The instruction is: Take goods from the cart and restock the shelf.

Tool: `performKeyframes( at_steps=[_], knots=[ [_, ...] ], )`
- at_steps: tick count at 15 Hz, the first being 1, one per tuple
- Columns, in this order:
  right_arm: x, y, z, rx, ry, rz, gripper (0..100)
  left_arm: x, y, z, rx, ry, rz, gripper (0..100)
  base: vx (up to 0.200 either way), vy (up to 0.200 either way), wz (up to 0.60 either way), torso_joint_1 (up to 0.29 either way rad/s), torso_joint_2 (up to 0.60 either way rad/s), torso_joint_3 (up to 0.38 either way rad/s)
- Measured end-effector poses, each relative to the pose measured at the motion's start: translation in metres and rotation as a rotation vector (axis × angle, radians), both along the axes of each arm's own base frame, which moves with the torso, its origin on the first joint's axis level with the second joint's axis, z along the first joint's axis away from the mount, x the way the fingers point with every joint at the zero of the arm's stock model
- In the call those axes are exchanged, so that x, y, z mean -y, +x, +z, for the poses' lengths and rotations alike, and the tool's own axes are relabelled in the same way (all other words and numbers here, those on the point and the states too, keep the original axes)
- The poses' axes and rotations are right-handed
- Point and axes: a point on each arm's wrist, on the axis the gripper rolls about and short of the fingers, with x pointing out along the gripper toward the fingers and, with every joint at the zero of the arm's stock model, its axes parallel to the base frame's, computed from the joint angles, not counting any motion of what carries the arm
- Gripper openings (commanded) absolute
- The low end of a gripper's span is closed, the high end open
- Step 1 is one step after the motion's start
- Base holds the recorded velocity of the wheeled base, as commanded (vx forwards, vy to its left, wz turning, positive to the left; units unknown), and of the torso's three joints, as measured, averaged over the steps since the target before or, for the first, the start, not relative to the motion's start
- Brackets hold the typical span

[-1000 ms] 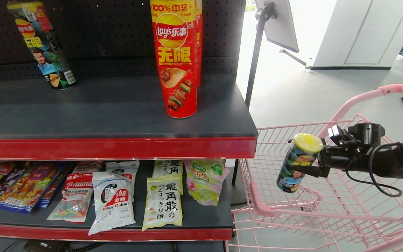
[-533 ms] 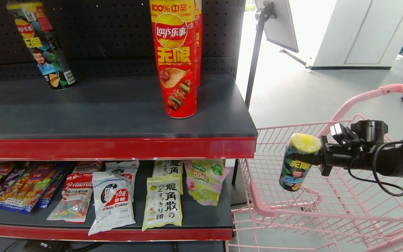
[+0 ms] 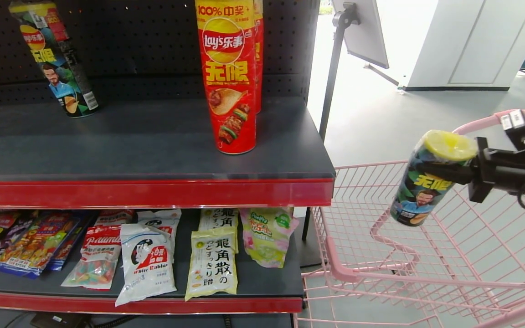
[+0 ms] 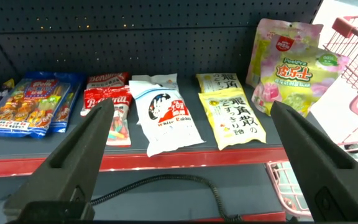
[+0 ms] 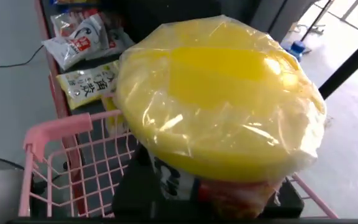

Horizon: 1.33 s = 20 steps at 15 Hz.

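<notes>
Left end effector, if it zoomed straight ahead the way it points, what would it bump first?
Probably the white candy bag on the lower shelf, which sits centred ahead of the open left end effector, though depth is unclear.

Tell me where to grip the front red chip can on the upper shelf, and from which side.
Grip the red chip can on its round body at mid-height, from the front, fingers either side. It stands upright near the upper shelf edge, another red can close behind. Left gripper is open; right gripper holds the green chip can.
</notes>
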Motion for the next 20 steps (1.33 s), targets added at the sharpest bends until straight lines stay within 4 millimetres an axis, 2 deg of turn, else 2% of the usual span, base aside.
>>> performKeyframes(
  at_steps=[3,6,8,13,16,20],
  knots=[
    [-0.022,-0.056,0.038,-0.017,0.055,-0.026,0,0.0,0.0,0.0,0.0,0.0,0.0,100,0.0,0.0,0.0,0.0,0.0,0.0],
    [-0.065,-0.103,0.048,-0.019,0.077,0.038,0,0.0,0.0,0.0,0.0,0.0,0.0,100,0.0,0.0,0.0,0.0,0.0,0.0],
    [-0.088,-0.123,0.048,-0.015,0.079,0.097,0,0.0,0.0,0.0,0.0,0.0,0.0,100,0.0,0.0,0.0,0.0,0.0,0.0],
    [-0.124,-0.146,0.036,-0.044,0.06,0.169,0,0.0,0.0,0.0,0.0,0.0,0.0,100,0.0,0.0,0.0,0.0,0.0,0.0],
    [-0.139,-0.146,0.031,-0.064,0.044,0.114,0,0.0,0.0,0.0,0.0,0.0,0.0,100,0.0,0.0,0.0,0.0,0.0,0.0],
    [-0.15,-0.147,0.03,-0.073,0.036,0.116,0,0.0,0.0,0.0,0.0,0.0,0.0,100,0.0,0.0,0.0,0.0,0.0,0.0]
  ],
)
